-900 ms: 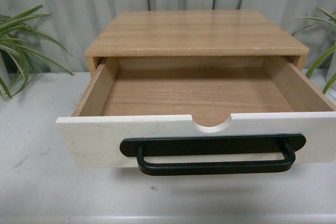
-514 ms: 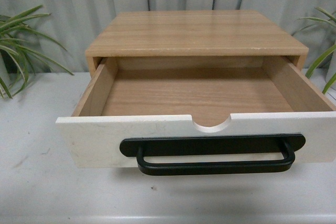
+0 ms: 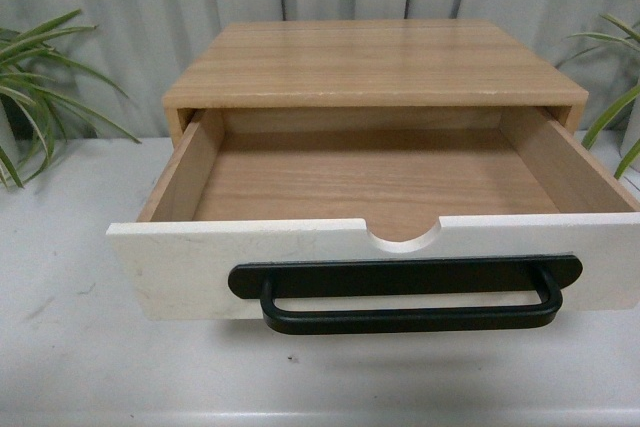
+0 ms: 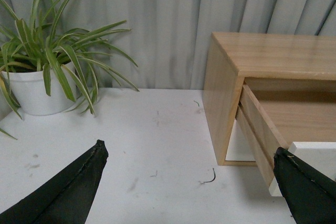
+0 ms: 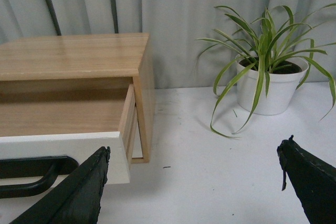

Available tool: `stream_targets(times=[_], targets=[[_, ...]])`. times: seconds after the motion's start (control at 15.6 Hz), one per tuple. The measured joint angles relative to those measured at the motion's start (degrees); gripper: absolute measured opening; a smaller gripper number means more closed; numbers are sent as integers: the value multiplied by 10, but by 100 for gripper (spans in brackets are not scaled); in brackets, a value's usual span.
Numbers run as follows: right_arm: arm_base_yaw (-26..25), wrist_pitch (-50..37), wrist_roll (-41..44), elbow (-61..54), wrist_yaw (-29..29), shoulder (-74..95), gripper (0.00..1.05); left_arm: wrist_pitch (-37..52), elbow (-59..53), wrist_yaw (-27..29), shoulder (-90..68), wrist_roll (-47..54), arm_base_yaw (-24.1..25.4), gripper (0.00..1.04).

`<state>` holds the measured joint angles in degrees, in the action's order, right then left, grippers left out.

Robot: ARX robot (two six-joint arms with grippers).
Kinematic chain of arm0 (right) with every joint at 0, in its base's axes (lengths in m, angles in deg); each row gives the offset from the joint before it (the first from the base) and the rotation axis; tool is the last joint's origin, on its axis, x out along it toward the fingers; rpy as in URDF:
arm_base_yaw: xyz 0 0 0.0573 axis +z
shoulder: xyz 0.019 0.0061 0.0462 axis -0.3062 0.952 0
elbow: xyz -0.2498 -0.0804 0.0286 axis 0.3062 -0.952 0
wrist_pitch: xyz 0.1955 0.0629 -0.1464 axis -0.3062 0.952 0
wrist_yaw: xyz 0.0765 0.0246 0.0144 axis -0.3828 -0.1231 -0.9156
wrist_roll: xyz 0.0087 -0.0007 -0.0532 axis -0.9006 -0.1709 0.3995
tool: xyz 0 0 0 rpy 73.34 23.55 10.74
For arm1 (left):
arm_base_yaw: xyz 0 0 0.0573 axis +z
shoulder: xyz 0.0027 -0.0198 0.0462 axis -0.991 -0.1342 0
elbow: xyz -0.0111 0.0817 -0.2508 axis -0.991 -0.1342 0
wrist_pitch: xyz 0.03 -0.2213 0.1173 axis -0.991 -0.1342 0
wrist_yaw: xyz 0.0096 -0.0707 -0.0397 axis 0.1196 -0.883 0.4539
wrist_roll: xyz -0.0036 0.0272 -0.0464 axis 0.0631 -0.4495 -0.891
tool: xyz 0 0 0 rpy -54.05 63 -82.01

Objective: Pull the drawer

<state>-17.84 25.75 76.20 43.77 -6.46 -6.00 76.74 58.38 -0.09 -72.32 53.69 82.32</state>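
Observation:
The drawer [image 3: 180, 267] stands pulled far out of its light wood cabinet [image 3: 375, 62], showing an empty wood inside. Its white front carries a wide black bar handle [image 3: 405, 297] under a half-round notch [image 3: 405, 234]. Neither arm shows in the front view. In the left wrist view my left gripper [image 4: 190, 177] is open over bare table, beside the cabinet's side, with the drawer's corner [image 4: 315, 153] by one finger. My right gripper [image 5: 194, 179] is open on the other side, nothing between its fingers; the drawer front [image 5: 63, 148] and handle end [image 5: 29, 174] lie by one finger.
A white table [image 3: 60, 347] carries the cabinet. A potted spider plant [image 4: 37, 77] stands on the left and another [image 5: 265, 77] on the right. A grey pleated curtain [image 3: 130, 7] hangs behind. A small dark curl of debris [image 4: 209, 178] lies on the table.

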Motion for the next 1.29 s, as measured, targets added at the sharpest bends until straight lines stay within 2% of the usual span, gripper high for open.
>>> stream_targets(times=[1.29], targets=[[0,0,0,0,0,0,98,0,0,0,0,0,0,98]])
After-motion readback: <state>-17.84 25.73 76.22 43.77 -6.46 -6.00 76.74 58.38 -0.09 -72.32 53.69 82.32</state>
